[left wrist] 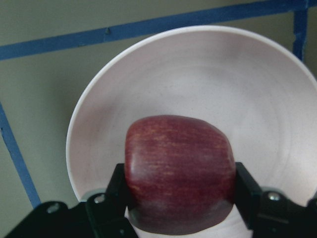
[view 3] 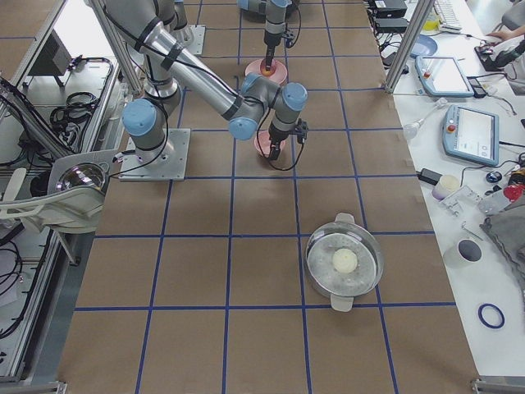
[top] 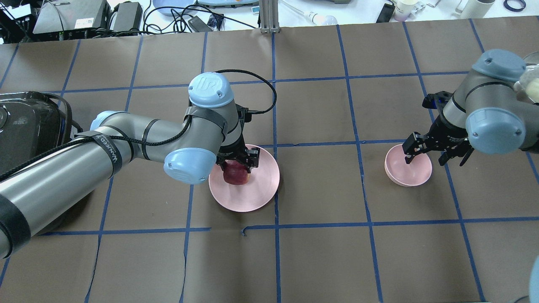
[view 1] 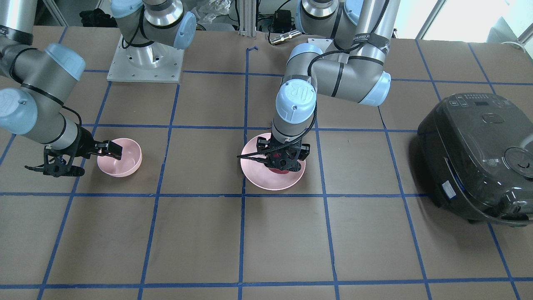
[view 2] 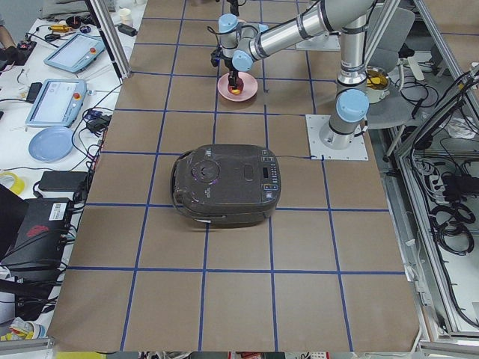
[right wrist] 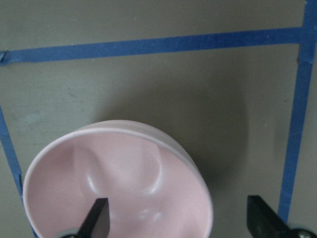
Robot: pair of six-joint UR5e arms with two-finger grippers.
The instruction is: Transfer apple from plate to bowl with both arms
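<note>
The dark-red apple point(top: 236, 173) sits about in the middle of the wide pink plate point(top: 254, 195). My left gripper point(top: 236, 166) points down over it with a finger against each side, shut on it. The left wrist view shows the apple point(left wrist: 178, 171) between the black fingers point(left wrist: 116, 186) above the plate point(left wrist: 223, 84). The small pink bowl point(top: 410, 172) stands empty to the right. My right gripper point(top: 425, 160) is open and straddles its rim: in the right wrist view one finger point(right wrist: 96, 218) is inside the bowl point(right wrist: 124, 173), the other outside.
A dark rice cooker point(top: 25, 122) stands at the table's left end, close to my left arm's forearm. A steel pot point(view 3: 344, 263) with a white ball stands toward the table's right end. Blue tape lines grid the brown table top point(top: 320, 252).
</note>
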